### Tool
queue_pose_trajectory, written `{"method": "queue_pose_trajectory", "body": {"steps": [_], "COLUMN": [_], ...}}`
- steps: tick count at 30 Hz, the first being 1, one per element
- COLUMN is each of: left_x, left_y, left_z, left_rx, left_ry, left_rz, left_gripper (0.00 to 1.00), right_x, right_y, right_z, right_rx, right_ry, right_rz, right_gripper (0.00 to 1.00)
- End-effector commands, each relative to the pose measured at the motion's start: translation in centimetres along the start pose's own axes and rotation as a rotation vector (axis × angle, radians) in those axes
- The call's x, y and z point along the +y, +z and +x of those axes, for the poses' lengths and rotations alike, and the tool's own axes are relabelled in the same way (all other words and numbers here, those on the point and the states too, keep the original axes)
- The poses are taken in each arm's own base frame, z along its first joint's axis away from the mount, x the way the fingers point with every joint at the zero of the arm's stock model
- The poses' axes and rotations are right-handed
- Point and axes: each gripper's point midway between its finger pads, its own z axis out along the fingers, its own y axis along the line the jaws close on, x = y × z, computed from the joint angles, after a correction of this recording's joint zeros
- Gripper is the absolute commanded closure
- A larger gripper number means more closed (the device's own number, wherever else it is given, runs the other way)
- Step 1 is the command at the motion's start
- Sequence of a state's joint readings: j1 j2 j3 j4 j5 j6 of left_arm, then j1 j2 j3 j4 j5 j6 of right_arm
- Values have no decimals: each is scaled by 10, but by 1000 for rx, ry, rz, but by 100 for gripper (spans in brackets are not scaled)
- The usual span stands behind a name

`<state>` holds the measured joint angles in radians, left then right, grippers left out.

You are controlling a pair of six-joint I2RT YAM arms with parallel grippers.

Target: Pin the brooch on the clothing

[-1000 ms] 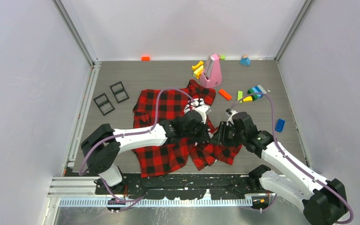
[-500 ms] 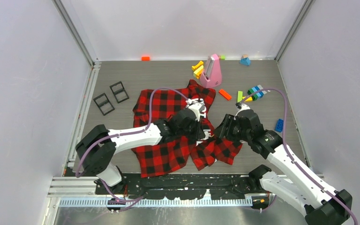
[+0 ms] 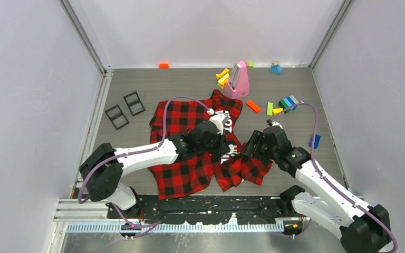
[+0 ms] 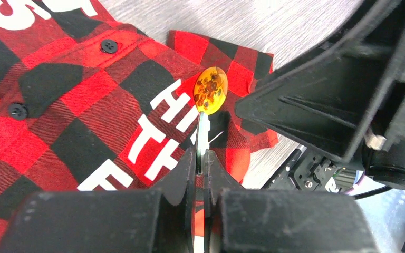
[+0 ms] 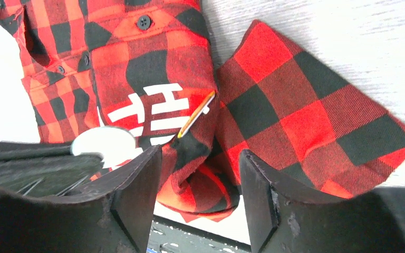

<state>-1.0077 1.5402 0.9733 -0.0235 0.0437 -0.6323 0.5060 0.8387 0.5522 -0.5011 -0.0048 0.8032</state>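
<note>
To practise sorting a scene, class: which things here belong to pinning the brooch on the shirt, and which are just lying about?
Job in hand: brooch; flannel shirt; left tool, gripping a thin pale disc; right tool, open.
Lying about: pink pyramid; coloured blocks; black frames.

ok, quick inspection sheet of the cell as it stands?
Surface: grey wood-grain table.
Job's things: red-and-black shirt spread mid-table; amber brooch over its white lettering.
Clutter: pink wedge, coloured blocks, two black frames.
End effectors: left end effector shut on a thin pale disc; right end effector open, straddling a shirt fold.
Cables: purple cables, one looping over the shirt.
Surroundings: pale walls; nothing seen.
</note>
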Motion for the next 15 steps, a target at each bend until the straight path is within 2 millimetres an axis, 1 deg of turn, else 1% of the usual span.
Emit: {"method": "queue_pose_trajectory", "body": {"steps": [1, 4, 7, 8, 9, 10, 12, 15], "left_x": [3, 7, 9, 9, 11, 11, 14, 17], "left_y": [-23, -27, -29, -31, -31, -32, -34, -35], "left_z": [-27, -30, -29, -29, -29, -29, -29, -29], "left_rx": [-100, -102, -104, -104, -103, -103, -106, -107], "left_ry": [43, 37, 33, 32, 31, 29, 26, 23], "left_rz": [-35, -42, -43, -43, -46, -47, -52, -56], "left_gripper": [100, 100, 100, 100, 100, 100, 100, 100], "right_x": [27, 28, 28, 32, 30, 33, 34, 33], "right_y": [1, 12, 30, 32, 40, 41, 48, 56], "right_z": [-33, -41, -47, -51, -52, -55, -55, -48], "right_rx": [-46, -10, 34, 39, 58, 71, 106, 167], "right_ry": [-60, -110, -126, -132, -137, -127, -107, -74], "right_rz": [-77, -75, -79, -107, -110, -135, -158, -176], "right_gripper": [38, 38, 39, 40, 40, 41, 41, 44]}}
